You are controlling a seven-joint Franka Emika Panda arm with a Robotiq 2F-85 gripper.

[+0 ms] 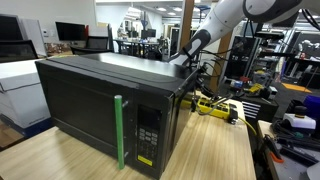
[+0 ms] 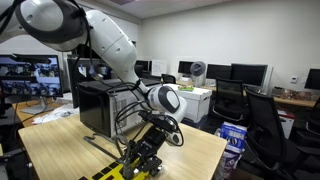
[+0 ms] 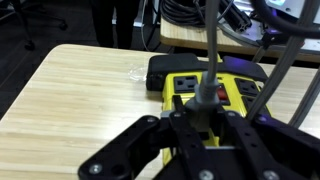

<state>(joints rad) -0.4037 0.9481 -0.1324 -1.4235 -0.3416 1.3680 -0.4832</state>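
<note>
A yellow power strip [image 3: 242, 88] lies on the wooden table [image 3: 70, 100]. A grey plug [image 3: 203, 92] with a grey cable [image 3: 212, 35] sits in one of its sockets. In the wrist view my gripper [image 3: 202, 104] points down at the strip and its two black fingers close on either side of the plug. In both exterior views the gripper [image 2: 150, 150] [image 1: 187, 66] is low over the strip [image 2: 128, 170] [image 1: 216, 108], near a black microwave [image 1: 100, 100] [image 2: 100, 105].
The microwave has a green strip [image 1: 119, 130] on its door. A grey cable trails from the microwave to the strip. A blue box [image 2: 232, 140] and office chairs [image 2: 265, 115] stand past the table edge. A cluttered bench [image 1: 295, 125] is alongside.
</note>
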